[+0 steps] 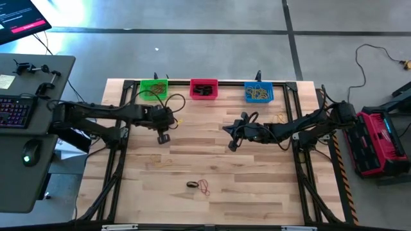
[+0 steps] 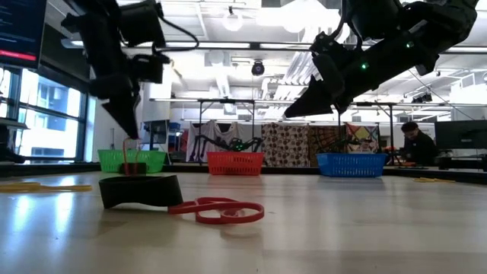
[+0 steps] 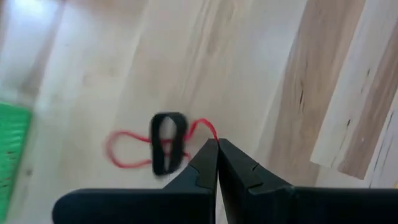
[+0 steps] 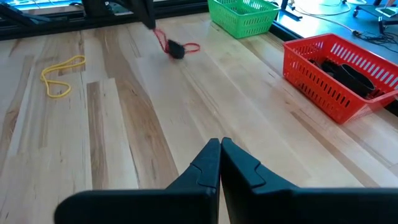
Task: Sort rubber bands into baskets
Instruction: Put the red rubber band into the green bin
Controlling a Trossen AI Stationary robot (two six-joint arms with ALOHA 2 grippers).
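A red band [image 1: 204, 187] and a black band [image 1: 191, 185] caught on it hang above the surface [image 1: 212, 160] from the left claw [image 1: 164, 137], whose fingers are pressed together on the red band. Advise opening before descending on one band only. Right claw [image 1: 232, 146] waits, also closed. Room beyond: workbenches, ceiling lights.

baskets [image 1: 204, 89] along table's [image 1: 257, 186] far edge
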